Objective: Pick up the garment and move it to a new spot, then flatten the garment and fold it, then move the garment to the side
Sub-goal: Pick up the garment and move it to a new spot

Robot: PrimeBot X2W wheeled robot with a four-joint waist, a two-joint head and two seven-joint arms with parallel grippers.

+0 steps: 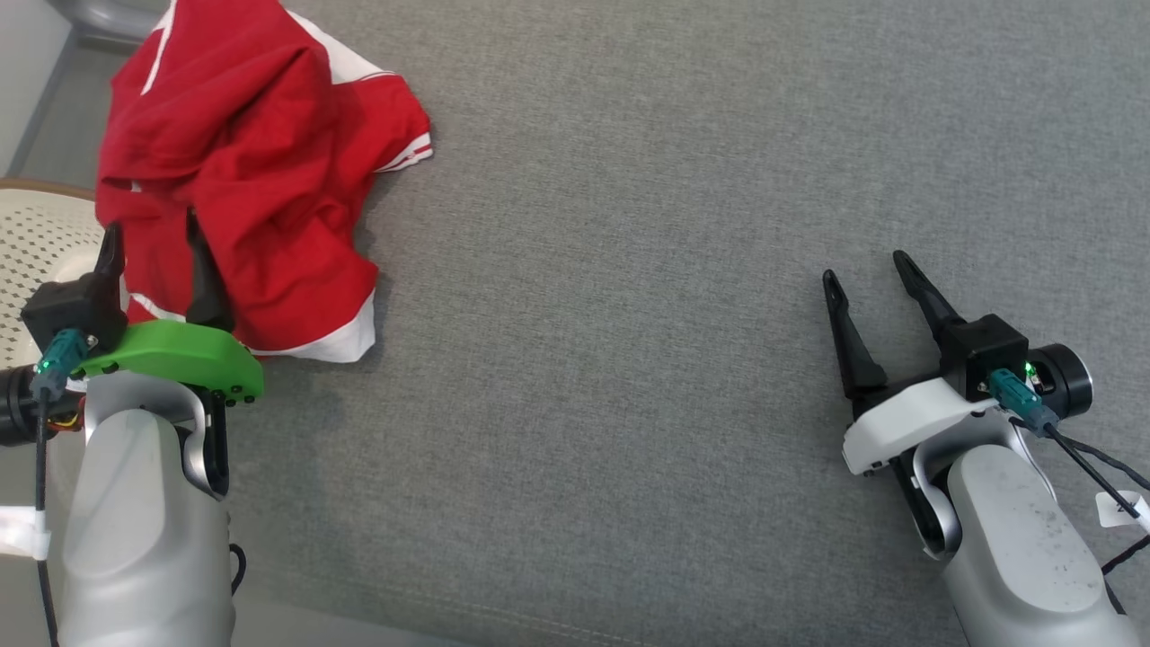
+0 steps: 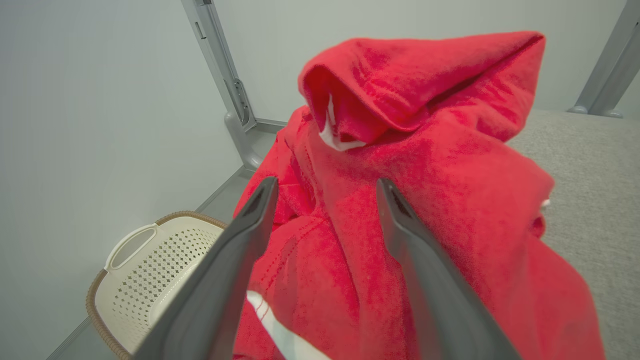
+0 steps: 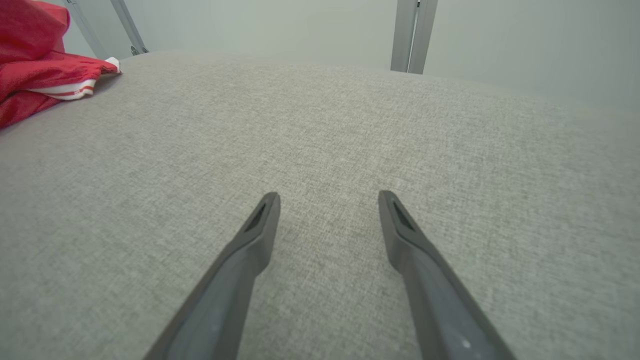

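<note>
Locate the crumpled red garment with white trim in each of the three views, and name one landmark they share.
Head view: the crumpled red garment lies at the upper left, near the surface's left edge.
Left wrist view: it spreads across the centre and right, heaped high.
Right wrist view: it sits in the top-left corner.
Shared landmark: the grey woven fabric surface beneath it.

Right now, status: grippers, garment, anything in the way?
Left gripper open at crumpled garment, not gripping. Right gripper open, apart, over grey surface. Basket beside garment, not blocking.
</note>
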